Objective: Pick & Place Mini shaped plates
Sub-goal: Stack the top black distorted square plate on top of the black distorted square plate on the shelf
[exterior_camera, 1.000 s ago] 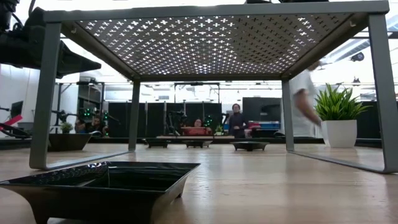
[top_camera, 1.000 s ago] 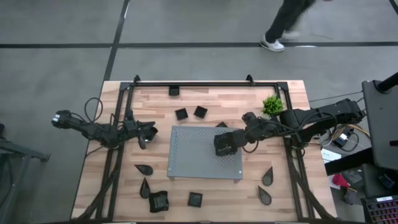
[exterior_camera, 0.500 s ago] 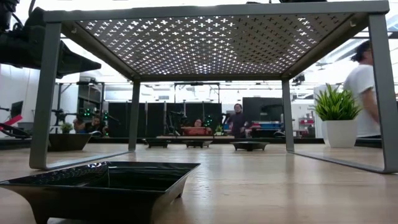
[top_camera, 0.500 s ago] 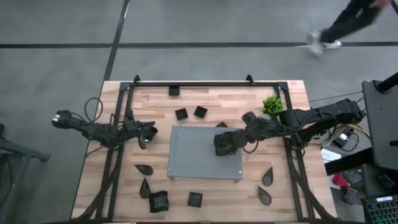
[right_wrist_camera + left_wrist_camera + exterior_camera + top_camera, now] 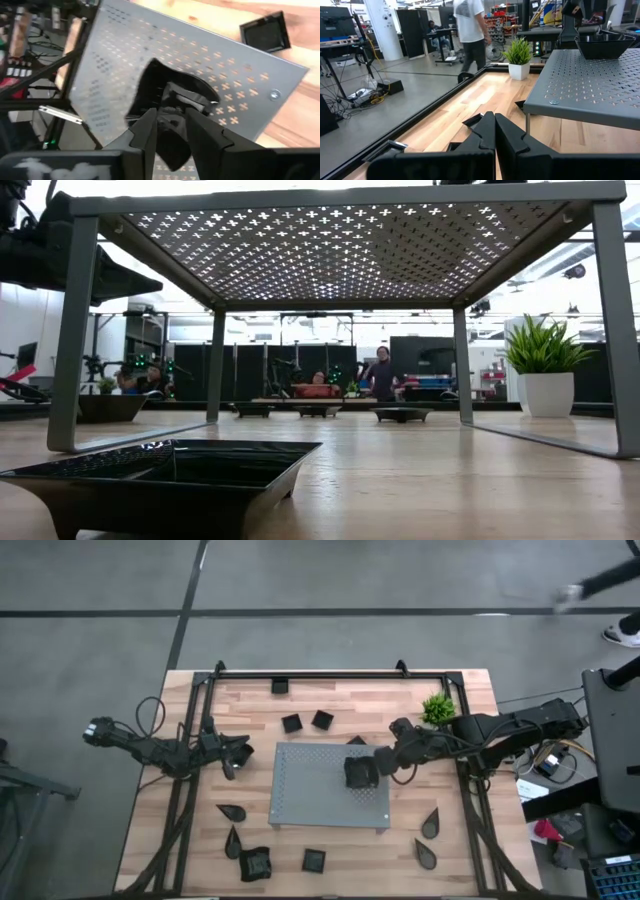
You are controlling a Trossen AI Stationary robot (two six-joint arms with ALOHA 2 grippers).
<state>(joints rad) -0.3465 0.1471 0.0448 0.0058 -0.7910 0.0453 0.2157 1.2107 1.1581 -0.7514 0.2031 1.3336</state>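
A: Where is the mini plate [image 5: 359,772] seen?

B: On the grey board [image 5: 310,785], between the right gripper [image 5: 372,769] fingers, now parted; the left gripper [image 5: 231,766], shut and empty, is parked aside. A straight lift-away is advised.

A: And the count?

B: About eleven black plates, one potted plant [image 5: 437,708].

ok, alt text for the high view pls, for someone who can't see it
Top-down: the right hand is at a black wavy-edged plate sitting on the grey perforated board mid-table. The left hand waits left of the board, with more small black plates scattered around on the wooden table.
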